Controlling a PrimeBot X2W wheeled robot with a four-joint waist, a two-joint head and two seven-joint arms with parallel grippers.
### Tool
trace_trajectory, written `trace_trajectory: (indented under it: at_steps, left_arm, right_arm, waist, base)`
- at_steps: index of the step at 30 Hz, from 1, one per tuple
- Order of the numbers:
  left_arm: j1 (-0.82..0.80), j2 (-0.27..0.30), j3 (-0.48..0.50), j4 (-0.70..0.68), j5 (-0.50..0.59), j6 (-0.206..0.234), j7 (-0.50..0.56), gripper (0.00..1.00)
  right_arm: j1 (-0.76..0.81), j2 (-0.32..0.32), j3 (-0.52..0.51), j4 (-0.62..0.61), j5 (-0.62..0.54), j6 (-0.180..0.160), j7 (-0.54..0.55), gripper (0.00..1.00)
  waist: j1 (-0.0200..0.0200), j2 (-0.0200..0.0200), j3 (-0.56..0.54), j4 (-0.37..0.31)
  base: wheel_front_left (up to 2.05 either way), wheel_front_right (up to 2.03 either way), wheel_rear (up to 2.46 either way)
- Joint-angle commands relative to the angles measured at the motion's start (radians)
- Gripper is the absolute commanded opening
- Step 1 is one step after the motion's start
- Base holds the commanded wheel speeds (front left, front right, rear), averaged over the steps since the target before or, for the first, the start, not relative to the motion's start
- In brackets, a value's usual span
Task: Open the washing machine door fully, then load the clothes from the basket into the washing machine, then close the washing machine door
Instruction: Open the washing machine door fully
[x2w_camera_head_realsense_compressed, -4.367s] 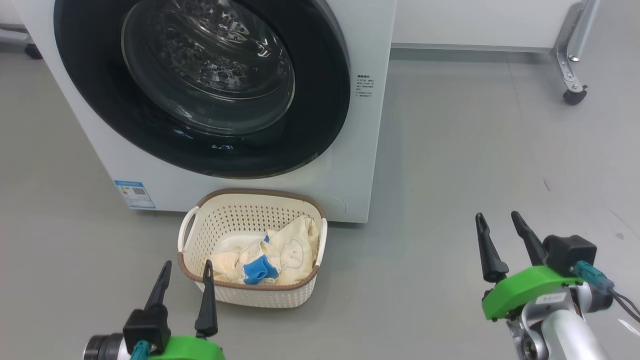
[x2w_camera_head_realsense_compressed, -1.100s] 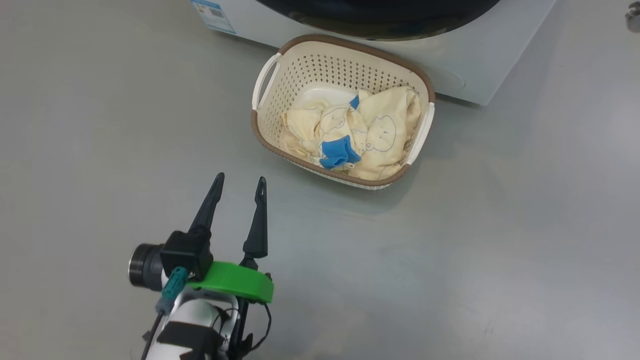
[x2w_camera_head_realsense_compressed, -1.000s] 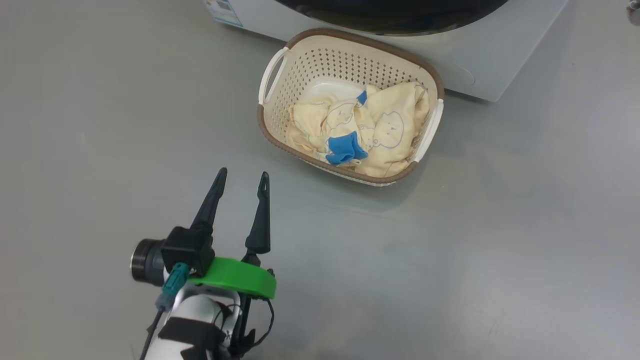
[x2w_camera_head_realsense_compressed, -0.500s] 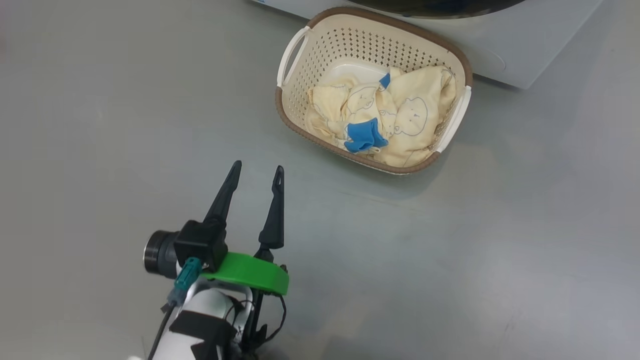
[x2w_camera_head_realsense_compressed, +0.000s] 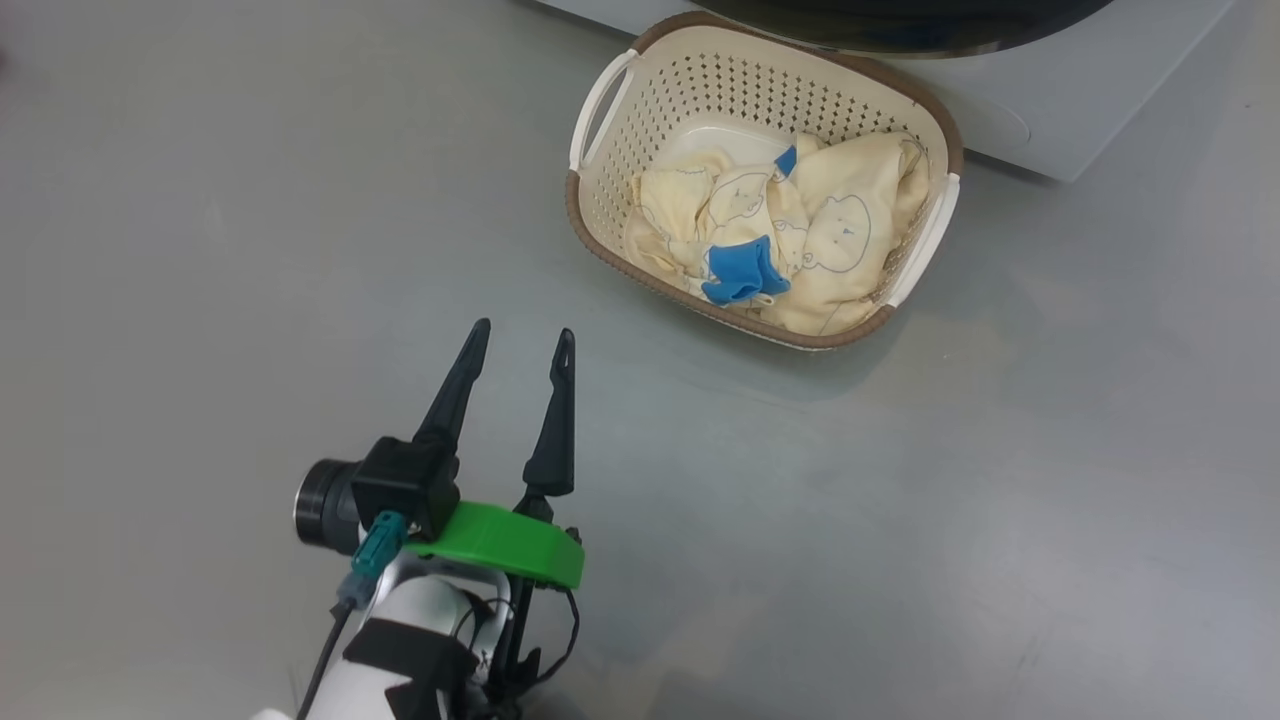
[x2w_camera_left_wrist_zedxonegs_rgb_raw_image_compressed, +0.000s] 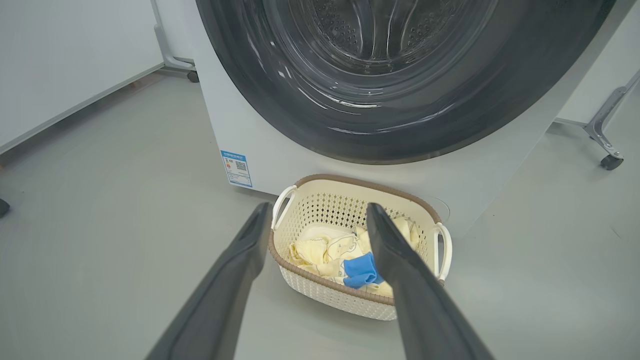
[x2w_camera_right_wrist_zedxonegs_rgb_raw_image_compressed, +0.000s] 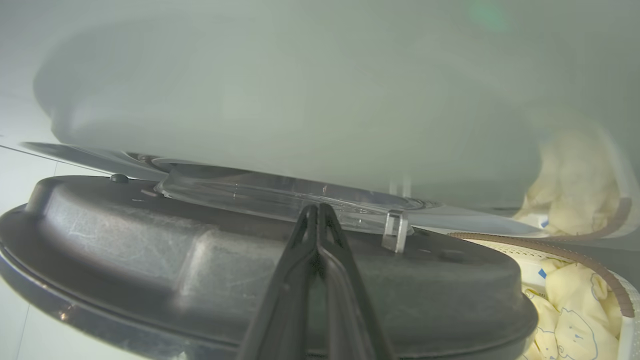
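Clothes (x2w_camera_head_realsense_compressed: 830, 235) lie heaped in the basket (x2w_camera_head_realsense_compressed: 650, 110) in the head view: cream fabric with bear outlines and a blue piece on top. The basket is ahead of the left gripper (x2w_camera_head_realsense_compressed: 524, 330) and off to its right, well apart from it. That gripper's fingers are spread over the grey floor (x2w_camera_head_realsense_compressed: 250, 250) with nothing between them. Beyond the basket, the washing machine (x2w_camera_head_realsense_compressed: 1060, 120) is cut off at the frame's top. Just a sliver of the washing machine door (x2w_camera_head_realsense_compressed: 900, 22) shows, its dark rim.

In the left wrist view the basket sits straight ahead, framed between the parted fingertips and just in front of the machine's foot. The right-hand finger hides part of the heap. The door's upper part is cut off. A blue label sticker (x2w_camera_left_wrist_zedxonegs_rgb_raw_image_compressed: 236, 168) lies beyond the left-hand finger.

In the right wrist view the right gripper (x2w_camera_right_wrist_zedxonegs_rgb_raw_image_compressed: 315, 207) has its fingers pressed together, pinching nothing. They lie over the door's dark moulded face, with its clear bowl just ahead of the tips. A metal latch hook (x2w_camera_right_wrist_zedxonegs_rgb_raw_image_compressed: 395, 231) stands just to their right. Whether the fingers touch the door cannot be told. The basket and clothes are cut off at the lower right, and the pale blur above is hard to make out.
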Motion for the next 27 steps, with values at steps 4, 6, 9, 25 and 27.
trace_trajectory:
  at_steps: [4, 6, 9, 25, 27]
  left_arm:
    - [-0.015, 0.015, 0.025, -0.029, -0.008, 0.008, -0.007, 1.0]
    - [-0.014, 0.015, 0.024, -0.029, -0.008, 0.009, -0.007, 1.0]
    - [-0.013, 0.015, 0.024, -0.028, -0.008, 0.01, -0.007, 1.0]
    - [0.006, 0.015, 0.029, -0.025, 0.008, 0.014, -0.007, 1.0]
    - [0.009, 0.015, 0.03, -0.025, 0.01, 0.014, -0.007, 1.0]
  right_arm:
    - [-0.036, 0.041, 0.026, -0.032, 0.005, 0.0, 0.029, 0.0]
    - [-0.031, 0.039, 0.028, -0.032, 0.004, 0.0, 0.032, 0.0]
    - [-0.024, 0.039, 0.028, -0.032, 0.006, 0.0, 0.036, 0.0]
    - [0.059, 0.06, 0.051, -0.016, 0.015, 0.0, 0.127, 0.0]
    - [0.071, 0.065, 0.055, -0.02, 0.016, 0.0, 0.135, 0.0]
  waist:
    - [0.0, 0.0, -0.005, 0.001]
    - [0.0, 0.0, -0.008, 0.001]
    - [0.0, 0.0, -0.012, 0.001]
    - [0.0, 0.0, -0.057, -0.022]
    - [0.0, 0.0, -0.062, -0.025]
  base:
    - [0.0, 0.0, 0.0]
    - [0.0, 0.0, 0.0]
    - [0.0, 0.0, 0.0]
    - [0.0, 0.0, 0.0]
    - [0.0, 0.0, 0.0]
